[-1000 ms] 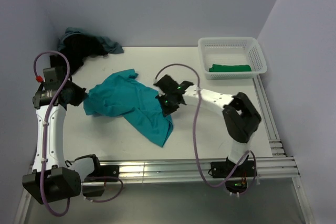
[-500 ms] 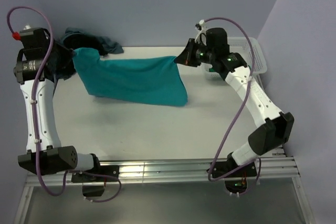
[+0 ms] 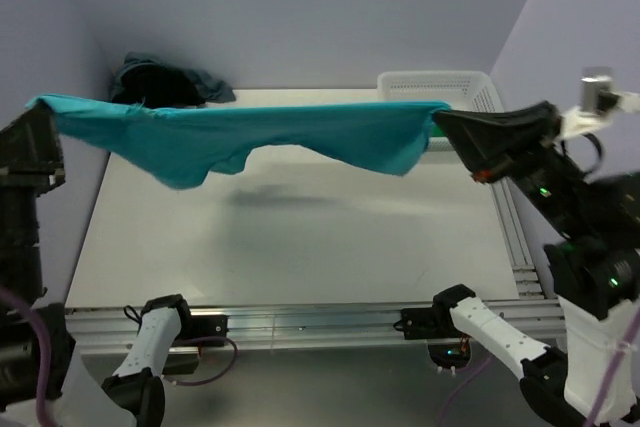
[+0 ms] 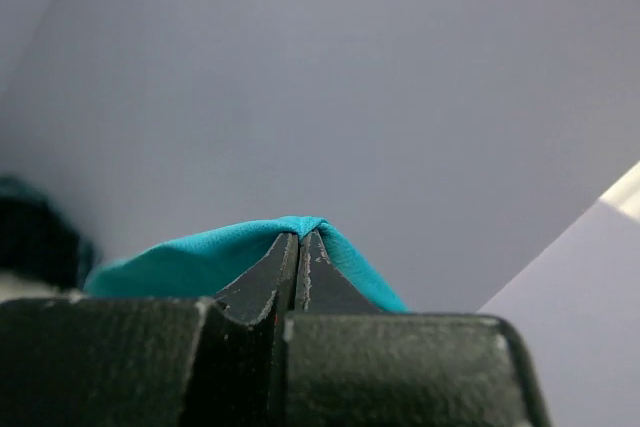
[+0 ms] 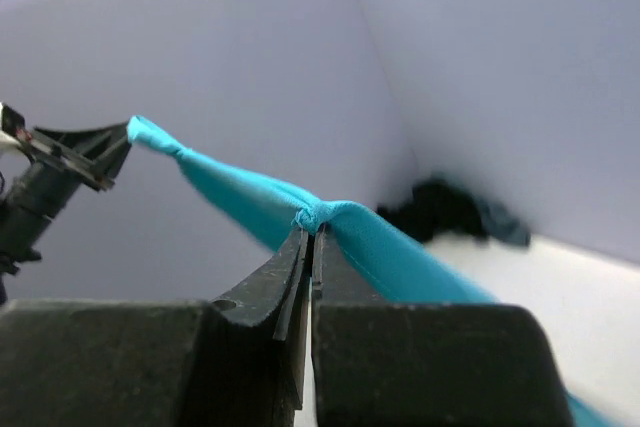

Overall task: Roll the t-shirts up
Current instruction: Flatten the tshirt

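A bright teal t-shirt point(image 3: 270, 137) hangs stretched wide in the air, high above the table, held at both ends. My left gripper point(image 3: 40, 107) is shut on its left end; the wrist view shows teal cloth point(image 4: 200, 257) draped over the shut tips of that gripper point(image 4: 300, 237). My right gripper point(image 3: 440, 119) is shut on the right end, with a bunched fold of the teal t-shirt point(image 5: 400, 247) pinched at the tips of that gripper point(image 5: 311, 230). More t-shirts, dark and dusty blue, lie in a heap point(image 3: 160, 82) at the back left corner.
A white lattice basket point(image 3: 470, 87) stands at the back right, partly hidden behind the right gripper and the shirt. The white table point(image 3: 300, 237) lies below the hanging shirt. Purple walls close in the back and both sides.
Both arms have risen and swung apart, lifting the teal t-shirt off the table and pulling it out from a crumpled heap into a wide span in the air.
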